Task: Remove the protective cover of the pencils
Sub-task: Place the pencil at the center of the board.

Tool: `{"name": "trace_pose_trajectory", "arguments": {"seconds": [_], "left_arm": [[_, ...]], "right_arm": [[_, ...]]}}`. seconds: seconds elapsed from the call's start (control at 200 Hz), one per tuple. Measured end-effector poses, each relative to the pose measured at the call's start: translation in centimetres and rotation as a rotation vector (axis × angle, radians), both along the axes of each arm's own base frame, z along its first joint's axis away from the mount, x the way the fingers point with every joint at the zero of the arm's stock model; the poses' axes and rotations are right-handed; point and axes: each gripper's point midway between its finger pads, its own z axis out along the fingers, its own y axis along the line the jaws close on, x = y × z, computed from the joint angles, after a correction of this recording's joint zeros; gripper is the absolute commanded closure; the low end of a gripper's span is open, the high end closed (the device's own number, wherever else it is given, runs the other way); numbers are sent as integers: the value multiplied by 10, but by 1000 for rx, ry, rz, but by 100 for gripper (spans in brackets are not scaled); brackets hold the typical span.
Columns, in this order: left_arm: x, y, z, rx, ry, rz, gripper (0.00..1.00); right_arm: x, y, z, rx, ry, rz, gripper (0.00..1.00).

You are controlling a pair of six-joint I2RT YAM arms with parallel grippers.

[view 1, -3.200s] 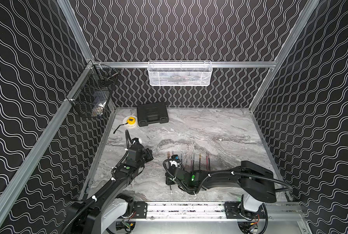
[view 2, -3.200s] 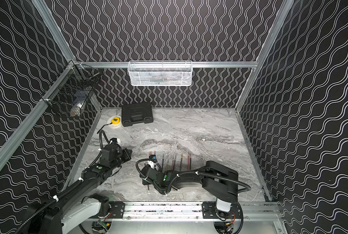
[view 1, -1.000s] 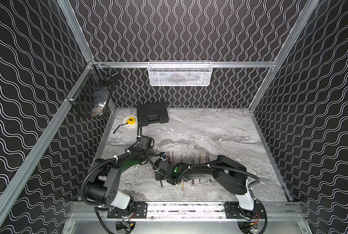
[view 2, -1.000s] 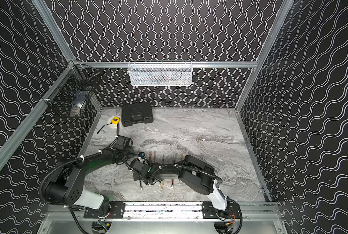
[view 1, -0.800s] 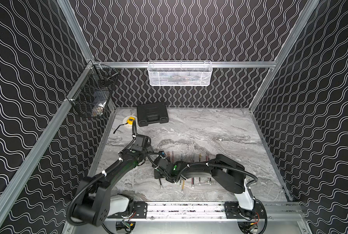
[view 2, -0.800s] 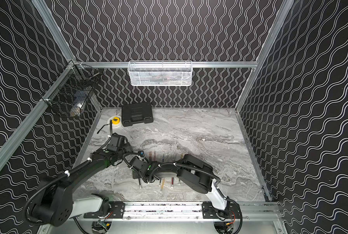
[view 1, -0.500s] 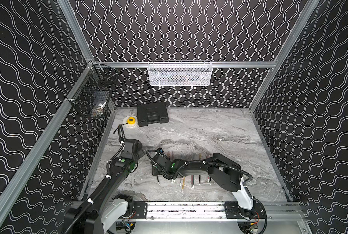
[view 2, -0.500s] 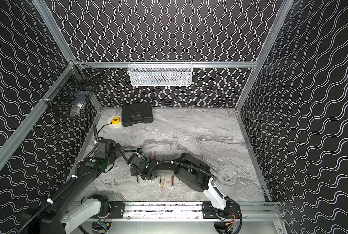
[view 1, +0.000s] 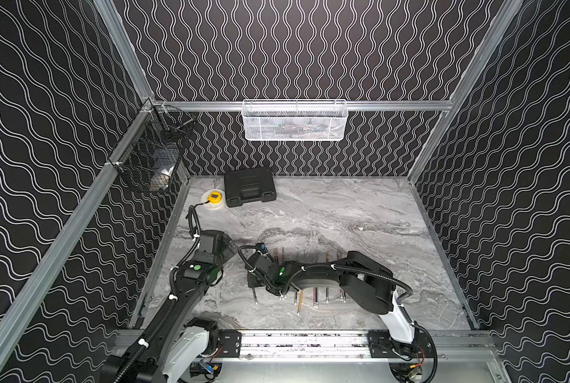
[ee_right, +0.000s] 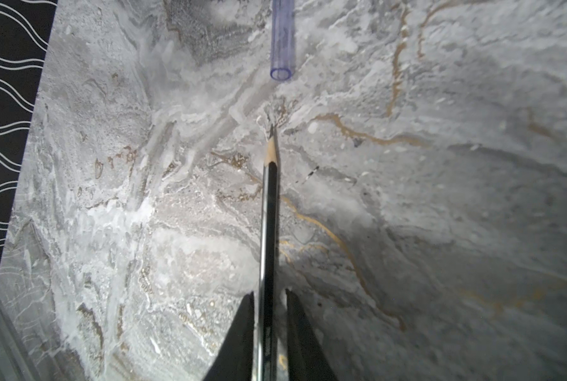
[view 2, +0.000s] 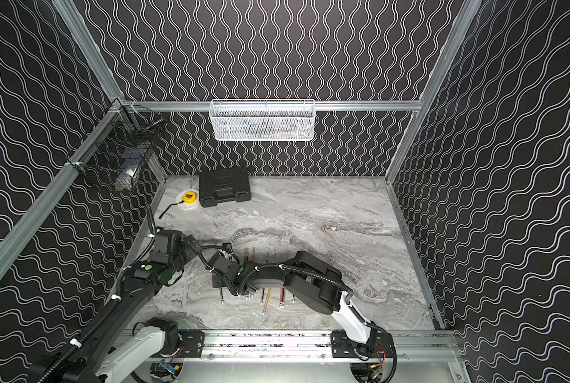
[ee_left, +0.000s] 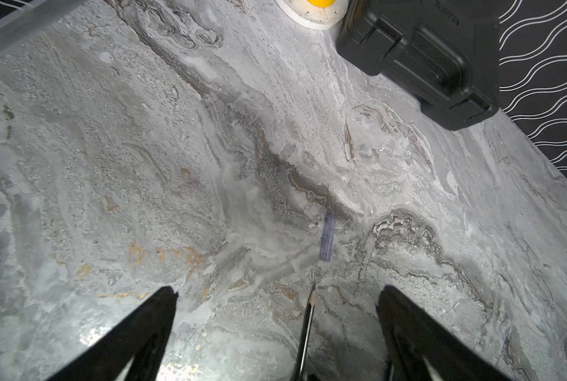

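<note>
Right wrist view: right gripper [ee_right: 269, 293] jaws slightly parted, flanking a black pencil [ee_right: 269, 214]. The clear cover [ee_right: 282, 43] lies off, just beyond its tip, and is unresolved in the top views. Left gripper [ee_left: 277, 290] gapes wide. The pencils [view 1: 315, 293] sit at the table's [view 1: 343, 212] 6 o'clock, partly hidden under the right arm [view 1: 359, 282].

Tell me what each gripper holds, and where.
Nothing looks gripped. The left gripper is wide open and empty; the right gripper sits around the black pencil, slim gaps showing between jaws and shaft.

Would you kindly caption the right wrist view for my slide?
Black wooden pencil, tip bared, between right fingers; clear plastic tube cover lies beyond.
</note>
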Motion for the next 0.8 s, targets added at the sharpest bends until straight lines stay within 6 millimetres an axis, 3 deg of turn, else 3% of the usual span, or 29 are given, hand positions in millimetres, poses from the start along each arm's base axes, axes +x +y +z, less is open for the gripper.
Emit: {"name": "trace_pose_trajectory", "arguments": {"seconds": [0.22,0.355,0.59,0.801], "left_arm": [[0,-3,2,-22,-9,-9,1],[1,-10,8,-52,-27,-36,1],[0,-31,29,-136,-106,-137,1],[-6,-38,25,-206,-141,-133,1]], "right_arm": [[1,-2,1,-11,-2,-5,80],[-3,-19,8,-74,4,-11,75],[-4,-49,67,-66,-77,-45,72],[-3,-87,54,-179,-91,-117,75]]}}
